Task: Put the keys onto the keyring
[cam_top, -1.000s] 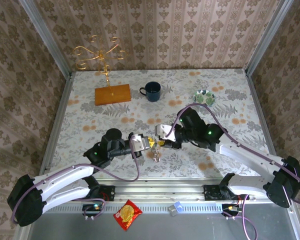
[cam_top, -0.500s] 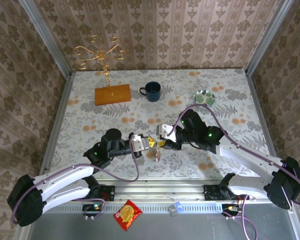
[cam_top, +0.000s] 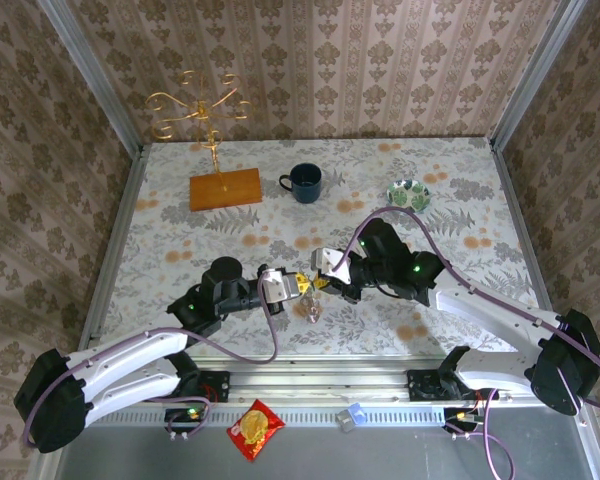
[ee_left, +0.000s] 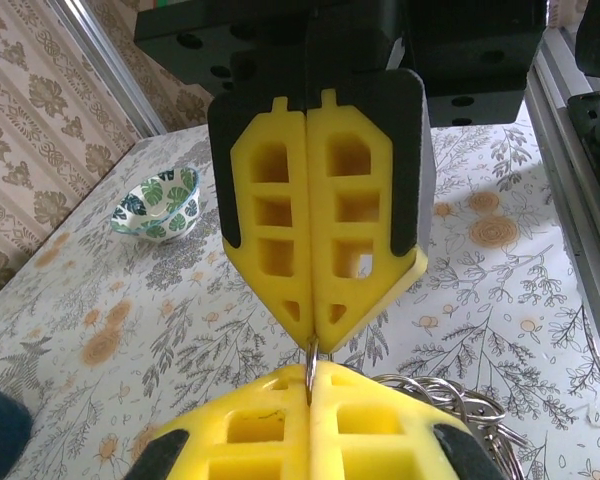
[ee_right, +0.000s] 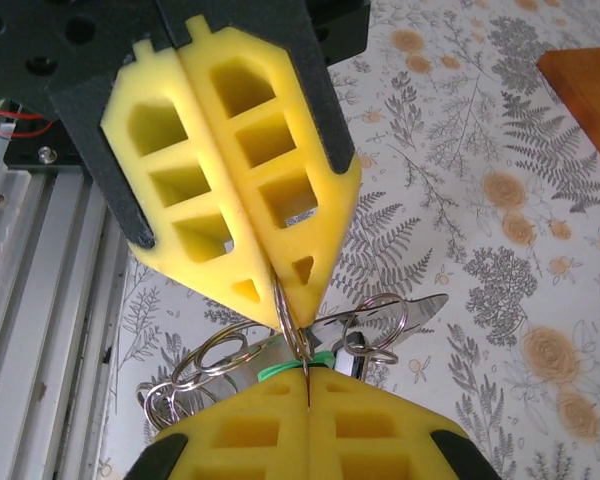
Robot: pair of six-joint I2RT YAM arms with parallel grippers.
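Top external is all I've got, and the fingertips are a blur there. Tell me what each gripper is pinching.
Observer: From the left wrist, the left gripper and right gripper meet tip to tip, both shut on one thin metal ring.
Operator: Find me the key.
Observer: From the right wrist, a green key head sits against the right gripper's tips, and a silver blade juts out beside it.
Operator: Report anything dangling.
Observer: A bunch of loose rings hangs beside the fingers.
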